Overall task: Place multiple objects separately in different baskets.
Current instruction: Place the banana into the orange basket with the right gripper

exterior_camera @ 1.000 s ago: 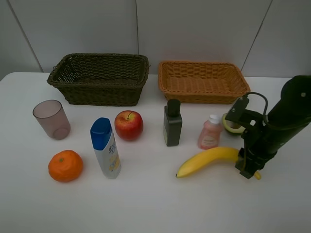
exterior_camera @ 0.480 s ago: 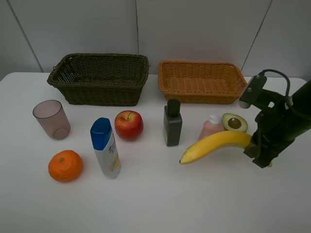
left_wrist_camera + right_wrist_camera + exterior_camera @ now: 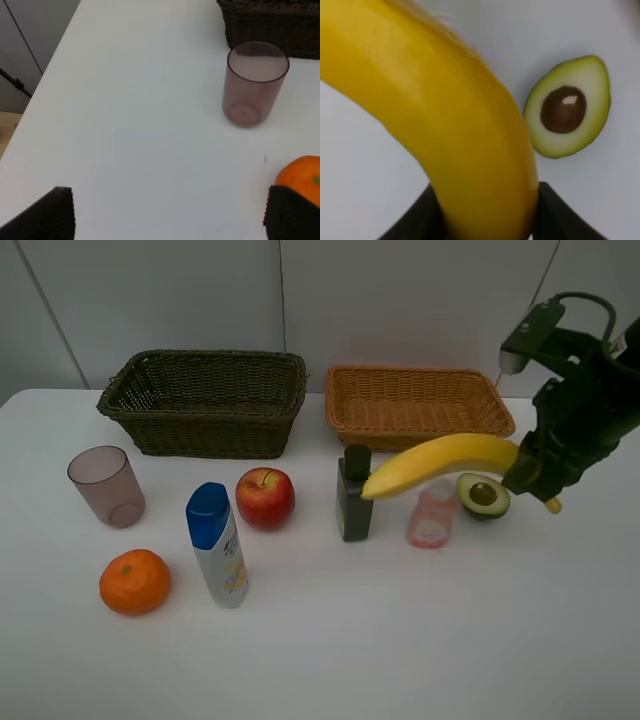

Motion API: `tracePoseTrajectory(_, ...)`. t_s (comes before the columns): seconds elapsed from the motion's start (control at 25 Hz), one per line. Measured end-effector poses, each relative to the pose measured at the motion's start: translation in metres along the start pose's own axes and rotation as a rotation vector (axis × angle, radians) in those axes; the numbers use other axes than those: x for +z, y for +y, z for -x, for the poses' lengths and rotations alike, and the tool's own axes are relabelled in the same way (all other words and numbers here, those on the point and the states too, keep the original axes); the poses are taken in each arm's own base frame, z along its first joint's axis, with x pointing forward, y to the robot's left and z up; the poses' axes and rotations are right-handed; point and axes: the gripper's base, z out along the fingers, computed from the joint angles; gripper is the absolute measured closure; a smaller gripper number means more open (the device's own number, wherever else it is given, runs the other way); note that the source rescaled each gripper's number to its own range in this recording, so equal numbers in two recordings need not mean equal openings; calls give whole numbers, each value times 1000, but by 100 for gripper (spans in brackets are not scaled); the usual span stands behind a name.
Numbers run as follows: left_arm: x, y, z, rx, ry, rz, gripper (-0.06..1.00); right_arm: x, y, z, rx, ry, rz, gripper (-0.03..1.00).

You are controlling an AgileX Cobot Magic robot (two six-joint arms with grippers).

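Note:
My right gripper [image 3: 532, 482] is shut on the stem end of the banana [image 3: 440, 462], holding it in the air above the pink bottle [image 3: 432, 520] and avocado half [image 3: 484, 495]. Up close, the banana [image 3: 450, 125] fills the right wrist view with the avocado half [image 3: 567, 115] on the table below. The orange-tan basket [image 3: 415, 408] and the dark basket [image 3: 205, 402] stand at the back. The cup [image 3: 106, 486], orange [image 3: 134, 581], white bottle [image 3: 217, 543], red apple [image 3: 265, 497] and dark green bottle [image 3: 354, 493] rest on the table. My left gripper [image 3: 170, 220] is open near the cup [image 3: 255, 82] and orange [image 3: 300, 177].
The white table [image 3: 330, 650] ends at a left edge [image 3: 45, 80] in the left wrist view, with floor beyond. A grey panelled wall stands behind the baskets.
My right gripper has lifted the banana off the table and carried it up and back toward the orange-tan basket, uncovering the avocado half. The other objects have not moved.

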Motion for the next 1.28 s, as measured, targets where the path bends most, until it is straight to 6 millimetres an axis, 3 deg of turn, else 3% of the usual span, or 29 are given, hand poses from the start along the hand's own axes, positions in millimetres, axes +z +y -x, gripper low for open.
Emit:
tracePoseTrajectory(0.24, 0, 0, 0, 0, 0, 0, -5, -21, -22, 24, -17, -58, -74, 91)
tracePoseTrajectory(0.6, 0, 0, 0, 0, 0, 0, -5, -9, -80, 76, 6, -97, -138, 91)
tracePoseTrajectory(0.84, 0, 0, 0, 0, 0, 0, -5, 24, -122, 93, 60, -100, -156, 91)
tracePoseTrajectory(1.28, 0, 0, 0, 0, 0, 0, -5, 100, -164, 105, 96, -69, -148, 91)
